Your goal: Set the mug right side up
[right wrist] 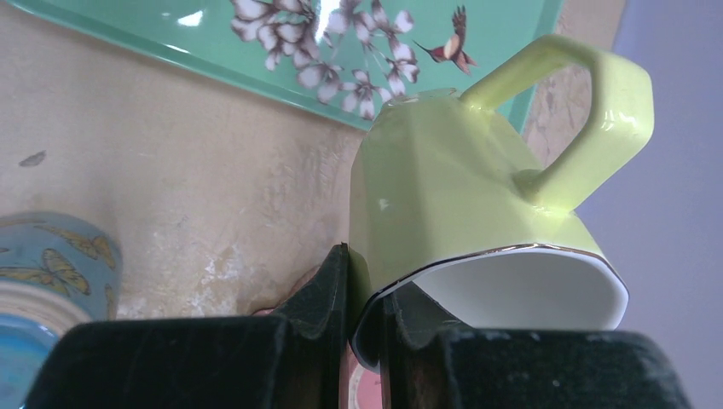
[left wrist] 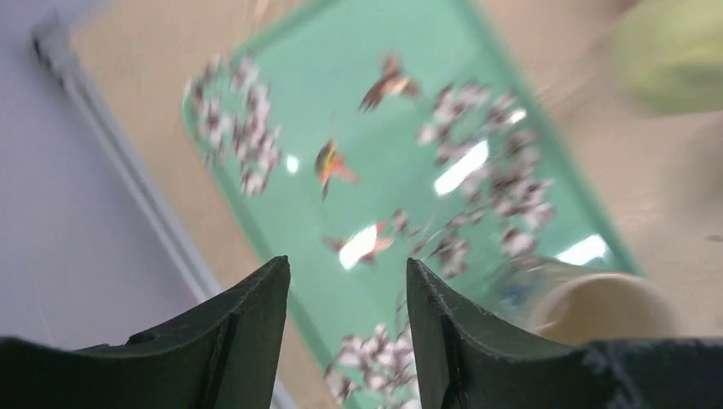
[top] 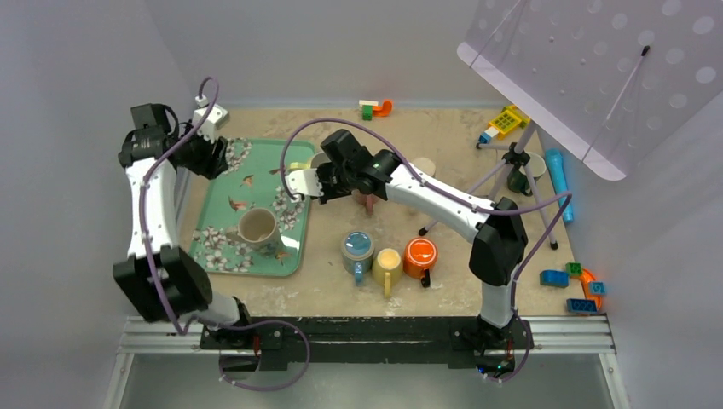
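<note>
Right gripper (right wrist: 365,273) is seen pressed together on the wall of the lime mug (right wrist: 443,179), one finger inside the rim and one outside. The mug is held by the far right edge of the tray (top: 266,153), tilted, with its mouth turned toward the wrist camera and its handle pointing away from the fingers. Whether its base touches anything cannot be told.

The left gripper (left wrist: 348,281) is held above the tray's far left part with its jaws spread and nothing between them.

The turning step is judged to be in hand: the mug is gripped but not yet set mouth-up. For the next move, the wrist would need to be rolled until the mouth faces upward, the base lowered flat onto a bare patch, and the rim let go only once the mug is supported.

A beige mug (top: 257,227) is stood upright on the tray, and nothing is seen in it. A blue mug (top: 357,247), a yellow mug (top: 388,261) and an orange mug (top: 420,253) are stood upright together on the table (top: 443,153), and no contents can be made out.
</note>
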Tool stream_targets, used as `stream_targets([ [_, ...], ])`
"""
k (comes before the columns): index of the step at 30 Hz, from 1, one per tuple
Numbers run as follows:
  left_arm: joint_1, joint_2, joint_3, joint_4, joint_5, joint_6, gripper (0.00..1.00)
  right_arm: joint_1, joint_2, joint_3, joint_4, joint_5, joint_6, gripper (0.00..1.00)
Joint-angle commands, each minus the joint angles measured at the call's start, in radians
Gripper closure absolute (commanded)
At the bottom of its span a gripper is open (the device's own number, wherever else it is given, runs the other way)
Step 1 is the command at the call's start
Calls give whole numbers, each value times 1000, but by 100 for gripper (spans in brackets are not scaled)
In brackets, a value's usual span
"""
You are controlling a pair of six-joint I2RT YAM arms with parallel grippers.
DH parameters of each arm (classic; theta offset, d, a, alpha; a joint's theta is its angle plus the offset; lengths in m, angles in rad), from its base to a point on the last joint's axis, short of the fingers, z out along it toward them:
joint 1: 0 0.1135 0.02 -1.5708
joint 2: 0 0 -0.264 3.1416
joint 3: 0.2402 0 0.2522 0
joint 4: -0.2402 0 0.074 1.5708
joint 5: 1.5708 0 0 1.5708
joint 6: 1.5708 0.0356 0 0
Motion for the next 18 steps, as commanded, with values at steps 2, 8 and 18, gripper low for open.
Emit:
stream_targets([
  [2,-125,-230,-7,-51,506,-43,43,2,-75,53,58,-146,-3,100],
  [8,-206,-284,-52,-98,765,21,36,1,-89,66,46,-227,30,100],
  [18,-319,-312,-155,22,557,124,41,1,-154,25,86,-311,44,100],
])
